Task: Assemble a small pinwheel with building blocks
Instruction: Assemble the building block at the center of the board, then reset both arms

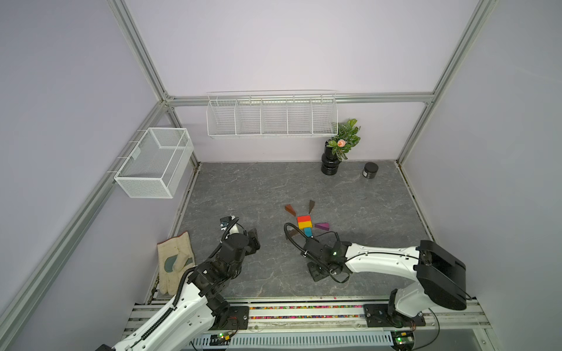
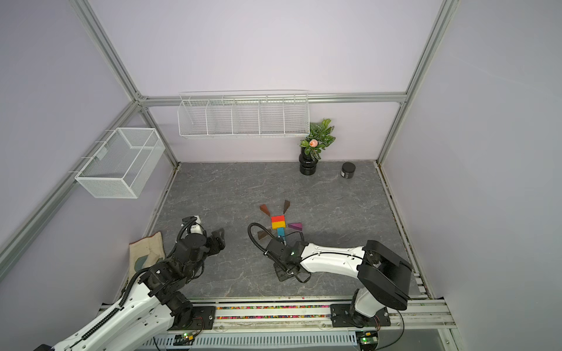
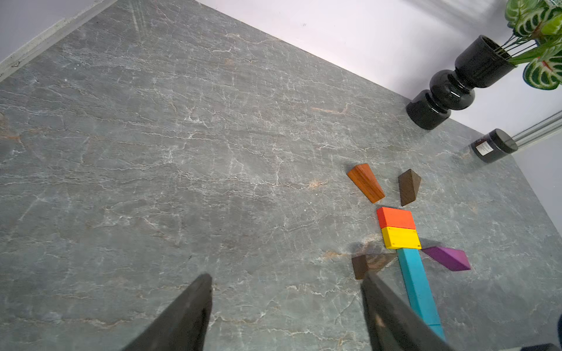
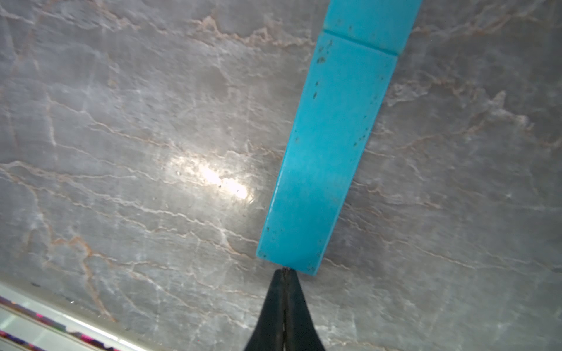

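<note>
Right end effector (image 4: 285, 275), clenched empty, touches the lower teal bar (image 4: 328, 152) end-on; I'd push gently lengthwise, no twisting. Left end effector (image 3: 286, 276) hangs released.

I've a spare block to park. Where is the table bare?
Bare: the wide stretch from the left wall to the pinwheel, beyond the left tool; also the strip between the wedges and the vase and jar. Crowded: around the pinwheel's stem, where the right tool sits shut.
</note>
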Robot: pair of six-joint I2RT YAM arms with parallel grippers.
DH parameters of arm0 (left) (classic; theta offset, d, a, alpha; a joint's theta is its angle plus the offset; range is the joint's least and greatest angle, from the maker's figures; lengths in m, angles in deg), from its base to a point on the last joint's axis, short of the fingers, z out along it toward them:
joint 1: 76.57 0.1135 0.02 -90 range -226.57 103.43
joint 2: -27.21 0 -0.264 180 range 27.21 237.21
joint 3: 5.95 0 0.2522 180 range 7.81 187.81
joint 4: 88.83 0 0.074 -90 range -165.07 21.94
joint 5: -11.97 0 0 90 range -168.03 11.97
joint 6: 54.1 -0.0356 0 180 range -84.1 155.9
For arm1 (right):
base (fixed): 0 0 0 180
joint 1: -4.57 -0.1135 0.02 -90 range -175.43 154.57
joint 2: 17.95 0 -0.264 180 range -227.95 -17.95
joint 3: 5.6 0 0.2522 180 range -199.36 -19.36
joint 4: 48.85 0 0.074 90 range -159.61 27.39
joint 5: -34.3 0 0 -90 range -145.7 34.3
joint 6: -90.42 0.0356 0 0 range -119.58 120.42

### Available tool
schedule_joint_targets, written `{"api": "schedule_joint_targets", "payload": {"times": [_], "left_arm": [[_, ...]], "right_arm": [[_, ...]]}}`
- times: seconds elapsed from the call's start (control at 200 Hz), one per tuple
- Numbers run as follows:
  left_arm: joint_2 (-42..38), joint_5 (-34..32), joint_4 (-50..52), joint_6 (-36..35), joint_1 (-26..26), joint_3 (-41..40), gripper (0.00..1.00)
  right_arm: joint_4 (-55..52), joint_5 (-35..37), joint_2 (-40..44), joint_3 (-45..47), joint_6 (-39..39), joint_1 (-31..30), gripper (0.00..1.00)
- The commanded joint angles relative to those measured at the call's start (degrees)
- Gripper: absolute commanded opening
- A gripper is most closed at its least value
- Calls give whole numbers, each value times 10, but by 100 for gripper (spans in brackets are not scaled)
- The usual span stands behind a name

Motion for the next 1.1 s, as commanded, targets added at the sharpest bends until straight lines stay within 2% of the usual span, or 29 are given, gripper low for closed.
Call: {"api": "schedule_joint_targets", "payload": {"times": [0.0,0.165,0.285,0.395,0.505,0.605,0.735,0.83,0.925,0.955,1.095], "left_arm": [[-6,2,6,7,3,-5,79],[-9,-4,10,1,3,1,79],[-12,-21,6,-25,3,11,79],[-7,-17,-14,-59,21,20,79],[7,20,-40,-87,78,28,79],[25,25,-66,-133,131,34,80],[45,63,-150,-209,220,17,81],[64,98,-240,-257,288,-15,83],[125,83,-369,-325,316,-63,84],[148,73,-404,-337,321,-73,85],[286,94,-474,-342,361,-61,88]], "right_arm": [[-7,1,18,-6,7,0,7],[-32,13,97,6,13,-15,10],[-91,72,191,2,3,0,12],[-125,84,264,-7,-38,76,13],[-117,81,308,-8,-100,174,15],[-89,87,319,-22,-159,259,19],[5,100,320,14,-233,376,26],[121,130,326,65,-278,443,36],[256,142,324,135,-317,511,48],[307,137,318,160,-334,521,55],[524,119,242,251,-358,593,75]]}}
